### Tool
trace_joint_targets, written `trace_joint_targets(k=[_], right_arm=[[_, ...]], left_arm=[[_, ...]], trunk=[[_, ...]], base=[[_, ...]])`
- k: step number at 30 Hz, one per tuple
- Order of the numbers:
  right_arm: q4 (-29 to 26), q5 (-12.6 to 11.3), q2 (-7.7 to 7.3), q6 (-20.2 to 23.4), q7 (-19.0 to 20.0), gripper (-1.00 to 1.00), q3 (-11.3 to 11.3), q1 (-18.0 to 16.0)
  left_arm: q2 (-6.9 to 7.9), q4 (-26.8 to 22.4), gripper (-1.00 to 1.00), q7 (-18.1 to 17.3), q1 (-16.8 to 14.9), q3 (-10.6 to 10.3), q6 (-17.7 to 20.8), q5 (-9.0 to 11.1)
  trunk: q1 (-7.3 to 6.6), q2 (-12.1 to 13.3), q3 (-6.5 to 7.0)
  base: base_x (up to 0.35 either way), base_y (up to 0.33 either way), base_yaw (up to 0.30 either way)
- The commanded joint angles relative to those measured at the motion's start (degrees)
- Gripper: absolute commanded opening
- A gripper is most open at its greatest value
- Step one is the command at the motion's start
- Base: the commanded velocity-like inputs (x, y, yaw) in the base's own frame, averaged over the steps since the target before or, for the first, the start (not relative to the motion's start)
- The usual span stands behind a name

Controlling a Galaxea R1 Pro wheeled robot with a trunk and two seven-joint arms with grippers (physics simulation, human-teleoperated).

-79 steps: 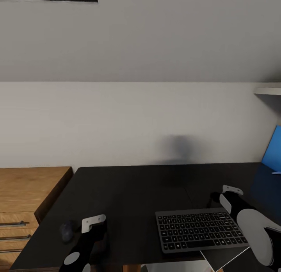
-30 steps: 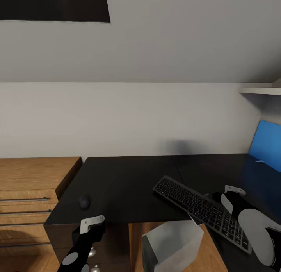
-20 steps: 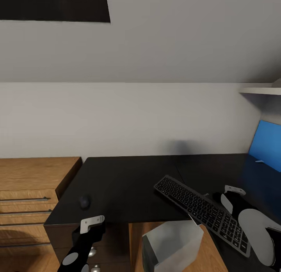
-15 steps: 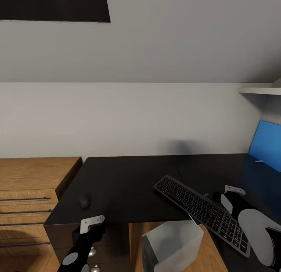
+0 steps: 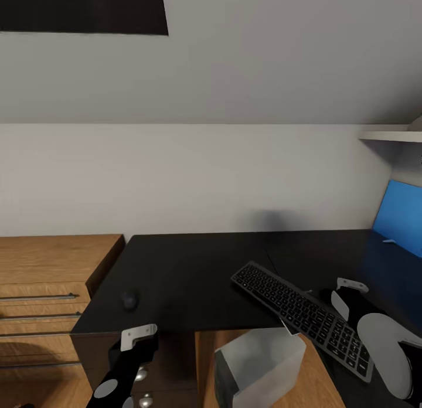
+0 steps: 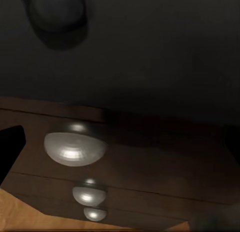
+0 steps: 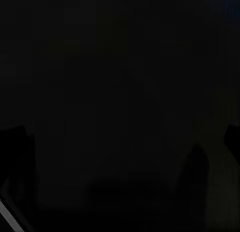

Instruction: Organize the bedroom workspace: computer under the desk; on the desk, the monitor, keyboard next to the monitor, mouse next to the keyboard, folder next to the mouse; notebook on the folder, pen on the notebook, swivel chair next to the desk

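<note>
The keyboard [image 5: 302, 318] and the mouse [image 5: 129, 301] both lay on the black counter [image 5: 193, 273], and the silver-grey computer [image 5: 261, 367] stood on the wooden floor below the counter's near edge, so those three parts of the task looked roughly met. As far as the pictures showed, the folder, notebook, pen and swivel chair had yet to be dealt with. The keyboard and mouse also lay well apart, so by my reading they would need bringing together beside the monitor.

The keyboard sat askew: its long axis ran diagonally, one end toward the middle of the counter and the other close beside the right end effector [image 5: 346, 291], with that nearer end apparently overhanging the counter's front edge. Its key face pointed up.

The mouse lay just beyond the left end effector [image 5: 139, 336], which hung in front of the counter's drawer face; in the left wrist view the mouse [image 6: 56, 12] showed above the round silver knobs [image 6: 75, 148]. The right wrist view was almost black, with the dim fingers [image 7: 14, 142] seemingly standing apart and nothing seen between them. How far either end effector was open I could not tell, and neither appeared to hold anything.

A wooden drawer chest [image 5: 47, 279] stood to the outer side of the left end effector, and the blue-screened monitor beyond the right one.
</note>
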Motion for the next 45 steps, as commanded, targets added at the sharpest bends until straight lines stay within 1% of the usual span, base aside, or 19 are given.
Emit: trace_joint_targets(k=[1,17,45], right_arm=[[0.25,0.13,0.03,0.7,0.03,1.0,-0.23,0.03],[0.25,0.19,0.09,0.7,0.03,1.0,-0.23,0.03],[0.34,0.22,0.15,0.7,0.03,1.0,-0.23,0.03]], left_arm=[[0.01,0.07,1.0,0.47,-0.01,-0.08,0.15,0.6],[0.01,0.43,1.0,0.47,-0.01,-0.08,0.15,0.6],[-0.07,0.83,1.0,0.47,-0.01,-0.16,0.15,0.58]], trunk=[[0.0,-0.02,-0.06],[0.0,-0.02,-0.06],[0.0,-0.02,-0.06]], base=[[-0.019,0.01,0.0],[-0.04,0.031,0.0],[-0.002,0.001,0.0]])
